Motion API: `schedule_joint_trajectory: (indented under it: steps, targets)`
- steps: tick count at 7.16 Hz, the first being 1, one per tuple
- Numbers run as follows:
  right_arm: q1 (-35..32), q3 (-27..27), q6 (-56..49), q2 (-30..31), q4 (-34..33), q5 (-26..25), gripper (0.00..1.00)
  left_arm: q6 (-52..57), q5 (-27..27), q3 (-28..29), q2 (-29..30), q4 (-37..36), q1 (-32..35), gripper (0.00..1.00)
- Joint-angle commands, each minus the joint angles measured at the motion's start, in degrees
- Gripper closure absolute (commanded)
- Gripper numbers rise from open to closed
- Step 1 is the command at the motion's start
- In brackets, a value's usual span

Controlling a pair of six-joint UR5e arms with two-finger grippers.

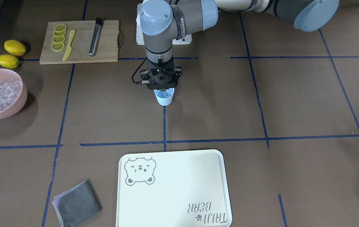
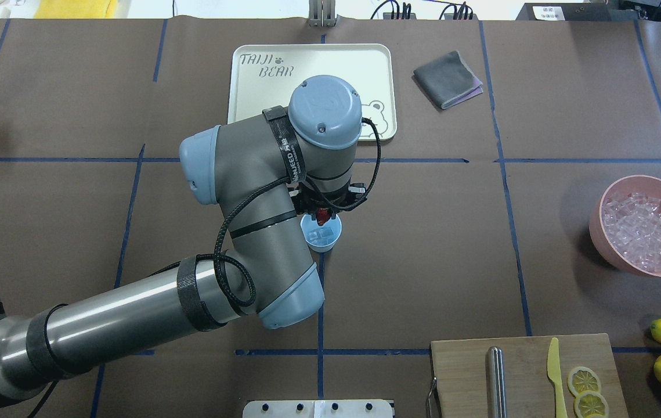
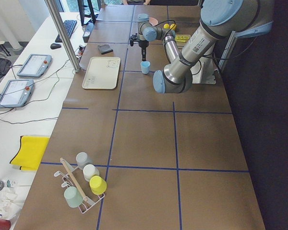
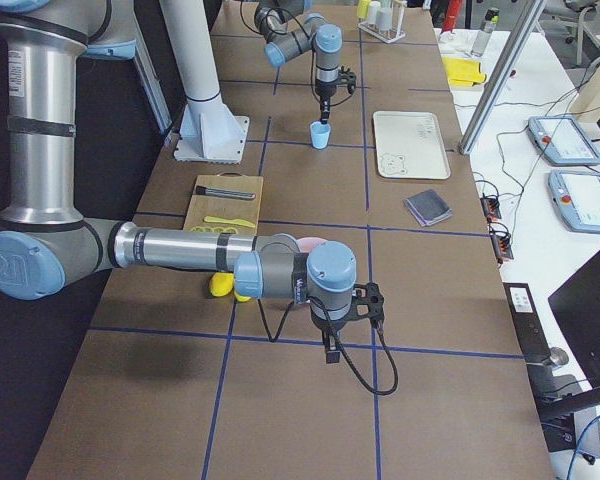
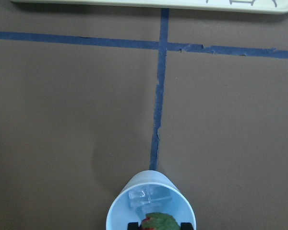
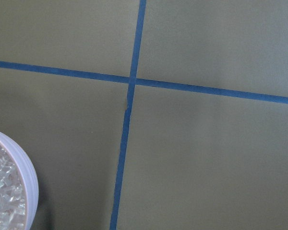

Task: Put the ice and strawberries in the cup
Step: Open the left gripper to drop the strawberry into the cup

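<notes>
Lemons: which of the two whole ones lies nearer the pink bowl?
The lower lemon in the front-facing view; the other lemon lies nearer the cutting board.

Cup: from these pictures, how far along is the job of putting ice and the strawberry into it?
Done: ice already lies in the cup. In hand: the left gripper is shut on the strawberry, held at the cup's mouth, leafy cap towards the tray. Left: release the strawberry into the cup and lift away.
</notes>
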State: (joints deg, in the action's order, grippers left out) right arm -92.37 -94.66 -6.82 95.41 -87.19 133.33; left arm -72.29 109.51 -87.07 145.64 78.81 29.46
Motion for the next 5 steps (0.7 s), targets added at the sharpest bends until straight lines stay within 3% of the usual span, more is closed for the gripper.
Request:
schedule_joint_trajectory:
  steps: [1, 2, 3, 4, 5]
  targets:
    - [0.0, 0.0, -0.04, -0.05, 0.0, 0.0, 0.01, 0.3, 0.0, -0.46, -0.62, 0.38, -0.02, 0.08]
    - [0.0, 0.0, 0.05, 0.04, 0.0, 0.0, 0.01, 0.22, 0.0, -0.55, -0.71, 0.29, -0.02, 0.0]
    - [0.0, 0.0, 0.05, 0.04, 0.0, 0.0, 0.01, 0.3, 0.0, -0.81, -0.71, 0.29, -0.02, 0.0]
    - [0.0, 0.0, 0.05, 0.04, 0.0, 0.0, 0.01, 0.48, 0.09, -3.69, -2.02, -0.06, 0.07, 0.0]
    - [0.0, 0.0, 0.05, 0.04, 0.0, 0.0, 0.01, 2.92, 0.26, -9.46, -7.25, -0.5, 0.59, 0.0]
